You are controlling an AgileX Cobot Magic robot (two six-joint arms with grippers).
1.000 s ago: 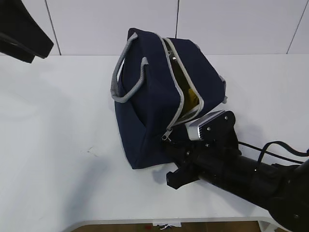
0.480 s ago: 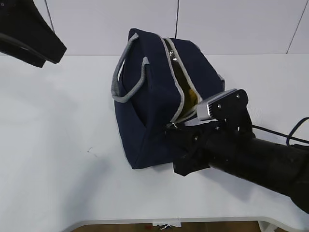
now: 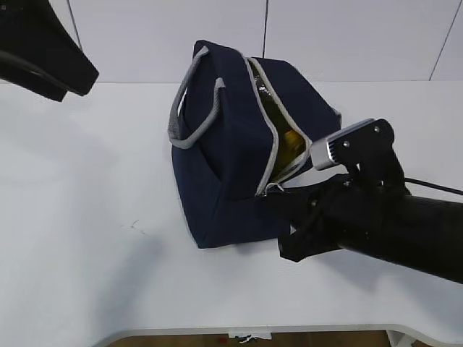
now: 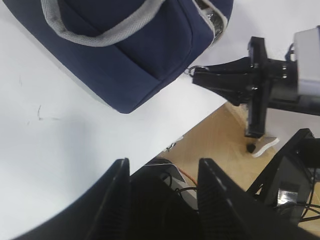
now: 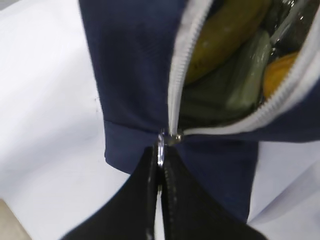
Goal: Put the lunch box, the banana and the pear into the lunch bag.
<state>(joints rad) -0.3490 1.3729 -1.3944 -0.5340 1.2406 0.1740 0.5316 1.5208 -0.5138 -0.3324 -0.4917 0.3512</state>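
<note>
Lunch bag (image 3: 231,166) navy, grey zipper (image 5: 175,95) gaping, right pincer (image 5: 160,165) pinching ring pull (image 5: 161,145), left pincer (image 4: 162,195) spread.

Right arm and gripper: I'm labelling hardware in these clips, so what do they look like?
The right arm is a thick matte-black tube with a silver-grey camera block bolted on top, and a thin black cable behind. Its gripper has slim black tapered fingers.
</note>
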